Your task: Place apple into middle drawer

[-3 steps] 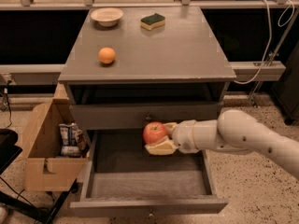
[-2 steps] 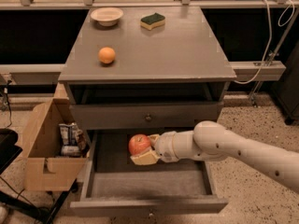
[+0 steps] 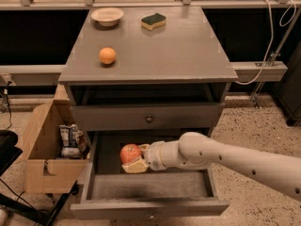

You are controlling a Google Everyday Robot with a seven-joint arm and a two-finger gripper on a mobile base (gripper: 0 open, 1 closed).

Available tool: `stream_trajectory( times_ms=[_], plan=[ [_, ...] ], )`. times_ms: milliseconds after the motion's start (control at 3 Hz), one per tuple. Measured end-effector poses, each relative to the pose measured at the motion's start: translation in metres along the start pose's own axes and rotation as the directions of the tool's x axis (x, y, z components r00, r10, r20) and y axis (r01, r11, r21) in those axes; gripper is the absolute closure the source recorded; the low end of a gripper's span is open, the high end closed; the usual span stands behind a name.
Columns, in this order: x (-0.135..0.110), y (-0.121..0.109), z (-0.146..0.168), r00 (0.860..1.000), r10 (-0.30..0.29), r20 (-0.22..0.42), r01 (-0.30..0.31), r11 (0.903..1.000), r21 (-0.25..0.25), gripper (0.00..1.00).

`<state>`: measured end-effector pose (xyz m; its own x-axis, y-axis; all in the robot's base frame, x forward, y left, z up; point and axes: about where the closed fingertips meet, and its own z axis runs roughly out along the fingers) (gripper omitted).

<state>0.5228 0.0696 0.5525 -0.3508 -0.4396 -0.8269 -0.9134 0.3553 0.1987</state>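
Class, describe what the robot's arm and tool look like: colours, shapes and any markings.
The arm is a smooth, rounded off-white tube dotted with small dark spots. The tool, at the apple inside the open drawer, has pale yellowish fingers. No cables show on it.

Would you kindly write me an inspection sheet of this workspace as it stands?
Surface: grey cabinet top, carrying three items.
Job's things: apple gripped low inside the open drawer, left of centre; contact with the drawer floor cannot be told.
Clutter: orange, bowl and sponge on the cabinet top.
Grippers: gripper shut on the apple, inside the drawer.
Cables: white cable hanging at the right rear.
Surroundings: cardboard box holding packets at the left; speckled floor.
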Motion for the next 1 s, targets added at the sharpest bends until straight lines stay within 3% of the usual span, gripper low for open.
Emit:
stream_trajectory(
  times_ms=[667, 1000],
  plan=[
    [0.048, -0.07, 0.065, 0.999, 0.036, 0.002, -0.035, 0.9984, -0.044, 1.0],
    [0.069, -0.091, 0.09, 1.0, 0.016, -0.008, -0.017, 0.9974, -0.071, 1.0]
  ],
)
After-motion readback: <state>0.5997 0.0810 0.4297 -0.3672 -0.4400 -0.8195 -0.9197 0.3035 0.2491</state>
